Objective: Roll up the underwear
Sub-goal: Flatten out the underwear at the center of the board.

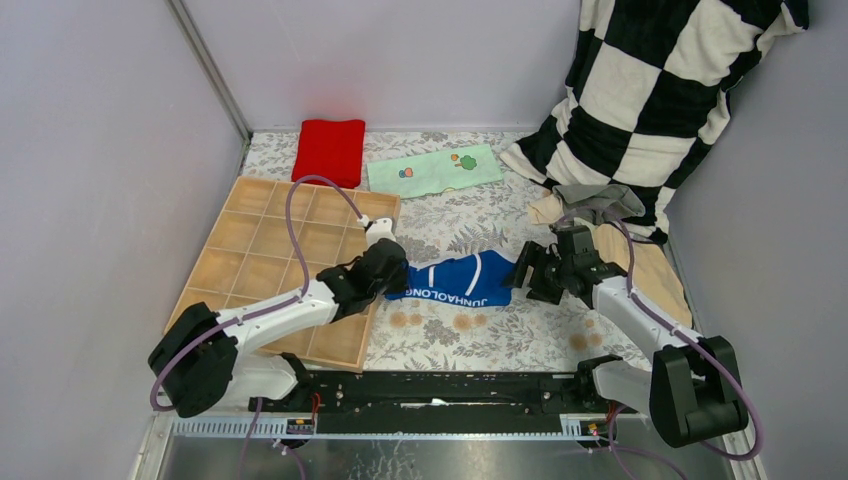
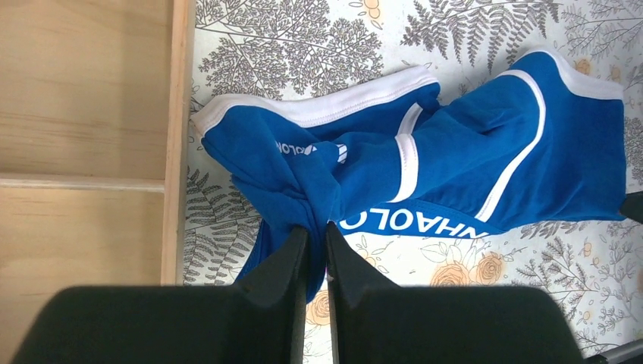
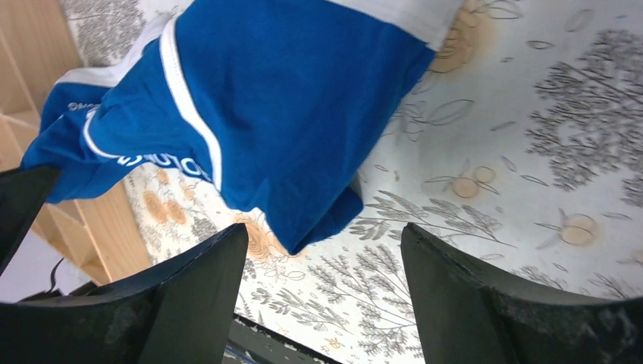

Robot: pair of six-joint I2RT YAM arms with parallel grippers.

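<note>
Left gripper (image 2: 316, 231): fingers almost together, clamped on a bunched fold at the left end of the blue underwear (image 2: 470, 152), just beside the edge of the wooden tray (image 2: 83, 152). Right gripper (image 3: 322, 227): fingers spread wide, gripping nothing, hanging over the right end of the same briefs.

Blue underwear: white trim, white lettering on the waistband, crumpled, lying on the floral worktop (image 1: 480, 335) about the middle, between the two grippers, left end reaching the tray's edge.

Wooden tray: divided into compartments, along the left edge of the worktop.

Grey underwear (image 1: 600, 200): heaped with a beige piece near the far right corner, at the foot of the checkered cloth (image 1: 640, 90).

Red cloth (image 1: 329, 150) and mint cloth (image 1: 433, 170): side by side along the far edge, well apart from the blue briefs.
</note>
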